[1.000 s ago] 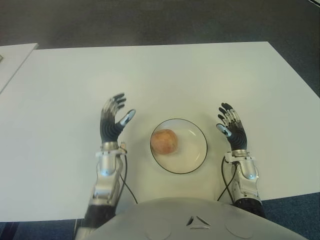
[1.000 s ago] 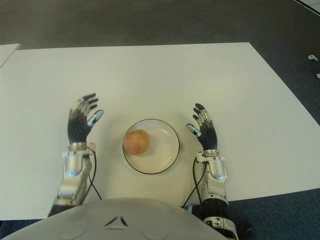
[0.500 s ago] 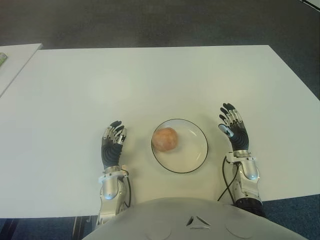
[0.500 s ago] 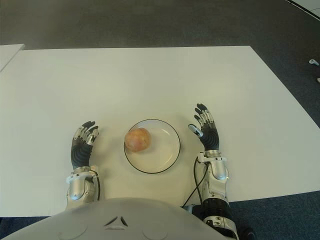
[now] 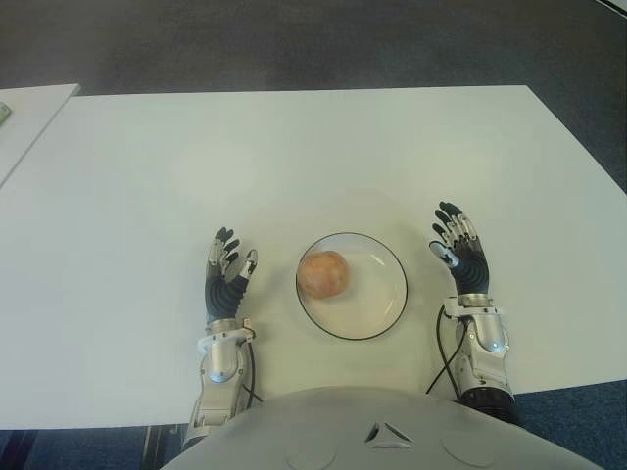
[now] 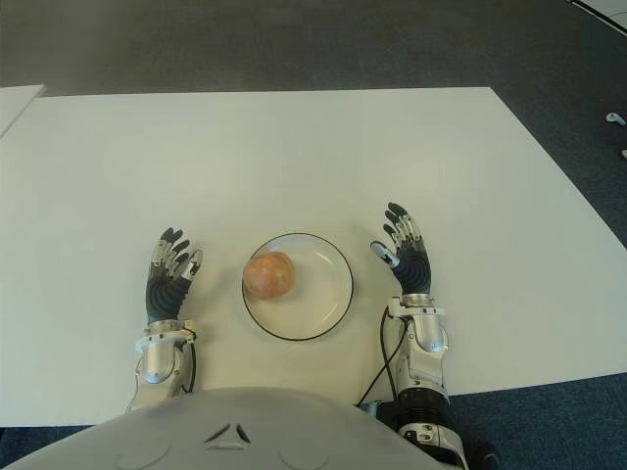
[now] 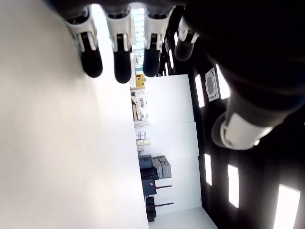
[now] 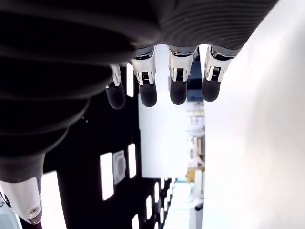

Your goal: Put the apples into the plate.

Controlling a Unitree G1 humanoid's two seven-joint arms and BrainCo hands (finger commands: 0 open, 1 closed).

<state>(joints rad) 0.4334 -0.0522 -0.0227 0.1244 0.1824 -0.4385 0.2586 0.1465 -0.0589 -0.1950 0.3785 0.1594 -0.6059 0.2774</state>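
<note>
A reddish-yellow apple point(image 5: 323, 274) lies in the left half of a white plate point(image 5: 377, 294) with a dark rim, near the table's front edge. My left hand point(image 5: 227, 275) shows just left of the plate, fingers spread and holding nothing. My right hand point(image 5: 457, 250) shows just right of the plate, fingers also spread and empty. In the left wrist view the fingertips point(image 7: 121, 67) extend straight over the white tabletop. In the right wrist view the fingertips point(image 8: 177, 88) are likewise extended with nothing between them.
The white table point(image 5: 294, 157) stretches far ahead of both hands. A second white surface point(image 5: 24, 113) stands at the far left edge. Dark carpet point(image 5: 294, 39) lies beyond the table.
My left hand has drawn back from beside the plate toward the front edge and lowered, then edged slightly forward with fingers spread. The right hand, apple and plate have not moved.
</note>
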